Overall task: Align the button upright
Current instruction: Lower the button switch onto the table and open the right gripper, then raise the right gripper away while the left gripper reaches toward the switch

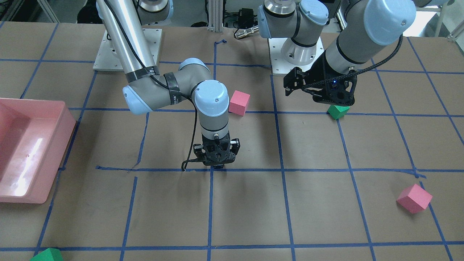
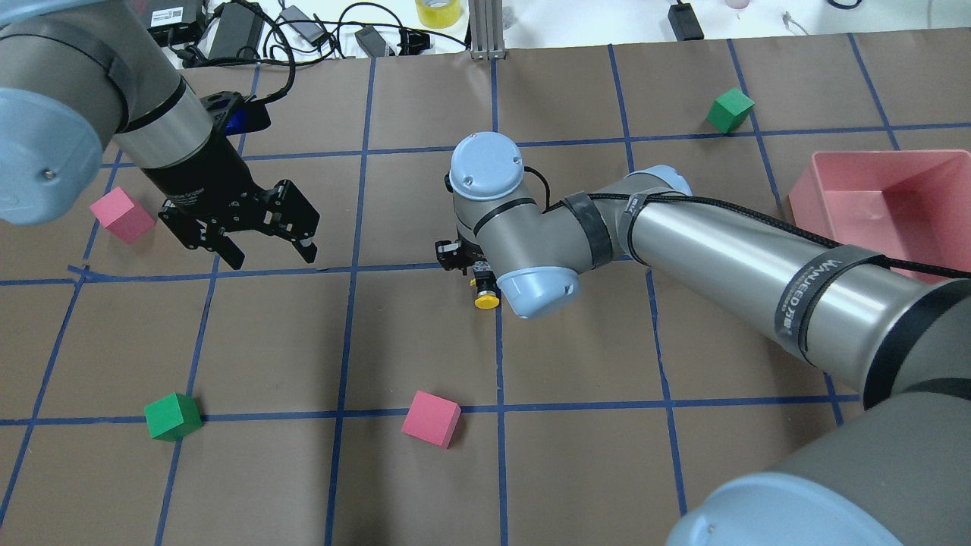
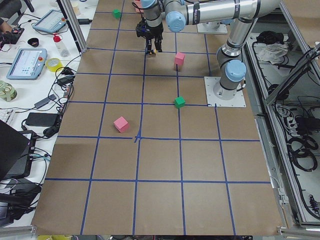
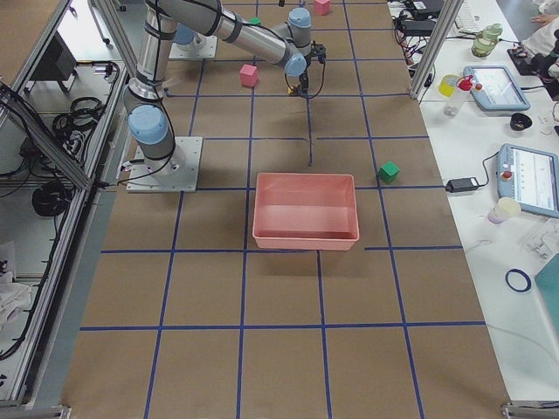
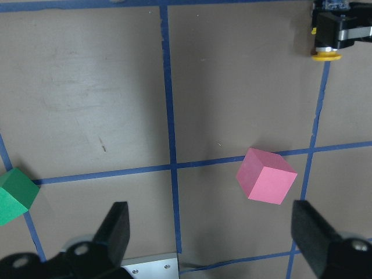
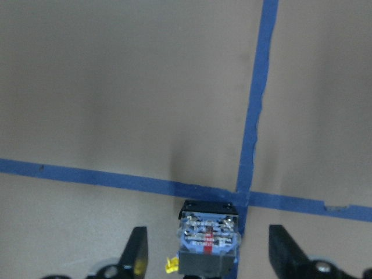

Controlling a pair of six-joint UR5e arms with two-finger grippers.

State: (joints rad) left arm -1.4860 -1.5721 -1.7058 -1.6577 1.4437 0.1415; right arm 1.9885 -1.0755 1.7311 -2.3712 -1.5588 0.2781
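The button (image 2: 484,292) lies on its side on a blue tape crossing at the table's middle, its yellow cap (image 2: 486,301) pointing toward the robot. My right gripper (image 2: 464,258) hangs low over it. In the right wrist view the right gripper (image 6: 210,258) is open, with a finger (image 6: 136,256) on each side of the button's base block (image 6: 208,241) and a gap showing on both sides. My left gripper (image 2: 273,258) is open and empty above the table's left part. In the left wrist view the button (image 5: 326,46) shows at the top right.
Pink cubes (image 2: 121,214) (image 2: 431,418) and green cubes (image 2: 173,416) (image 2: 730,109) lie scattered on the brown gridded table. A pink bin (image 2: 834,163) stands at the right side. Cables and gear lie beyond the far edge.
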